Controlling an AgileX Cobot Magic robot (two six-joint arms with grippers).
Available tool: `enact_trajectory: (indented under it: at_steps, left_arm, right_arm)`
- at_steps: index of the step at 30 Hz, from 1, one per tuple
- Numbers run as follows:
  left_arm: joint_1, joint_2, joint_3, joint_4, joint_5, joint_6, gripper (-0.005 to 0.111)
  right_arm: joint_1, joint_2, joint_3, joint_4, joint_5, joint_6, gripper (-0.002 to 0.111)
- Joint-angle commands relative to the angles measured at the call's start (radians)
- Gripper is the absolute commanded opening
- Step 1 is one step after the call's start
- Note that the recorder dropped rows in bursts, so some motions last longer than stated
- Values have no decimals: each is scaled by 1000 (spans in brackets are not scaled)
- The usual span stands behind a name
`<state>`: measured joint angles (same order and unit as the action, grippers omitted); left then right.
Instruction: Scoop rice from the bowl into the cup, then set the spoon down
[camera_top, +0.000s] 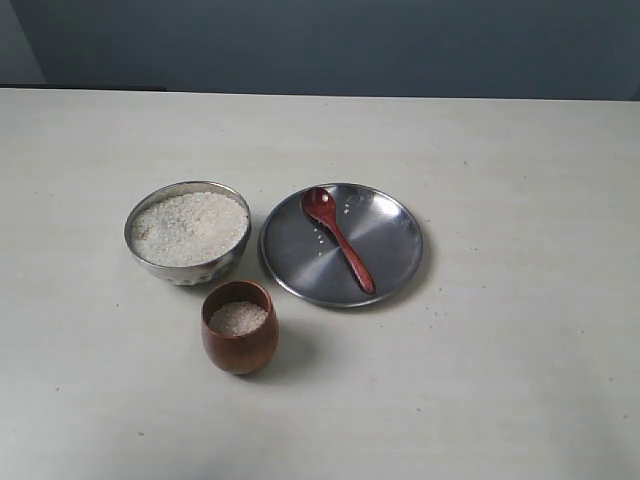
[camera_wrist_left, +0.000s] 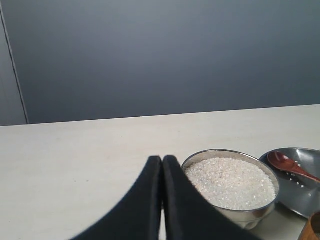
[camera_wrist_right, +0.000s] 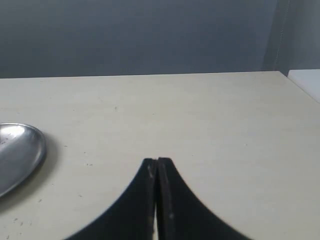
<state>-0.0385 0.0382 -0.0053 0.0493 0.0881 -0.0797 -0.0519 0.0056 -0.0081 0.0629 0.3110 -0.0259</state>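
The spoon (camera_top: 338, 238) is lying on the steel plate (camera_top: 395, 250) and the cup (camera_top: 240, 352) is holding rice (camera_top: 238, 318), so the left tool (camera_wrist_left: 162, 160) and right tool (camera_wrist_right: 157, 162), both pressed together and empty, are probably needing no further grasp.

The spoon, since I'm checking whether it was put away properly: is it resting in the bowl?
No, the spoon lies on the flat steel plate, apart from the bowl of rice.
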Motion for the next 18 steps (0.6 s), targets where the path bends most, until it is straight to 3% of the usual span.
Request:
enact_trajectory:
  at_steps: [1,6,11,18]
  left_arm:
    - [-3,-5,5,-75,-13,104,0]
    - [-3,-5,5,-74,12,108,0]
    - [-3,-5,5,-62,145,106,0]
    - [-3,-5,5,-67,176,104,0]
  right_arm:
    - [-5,-6,8,-8,-7,0,0]
    - [-5,-6,8,-8,-7,0,0]
    - [-5,-6,8,-8,-7,0,0]
    - [-5,-6,8,-6,-7,0,0]
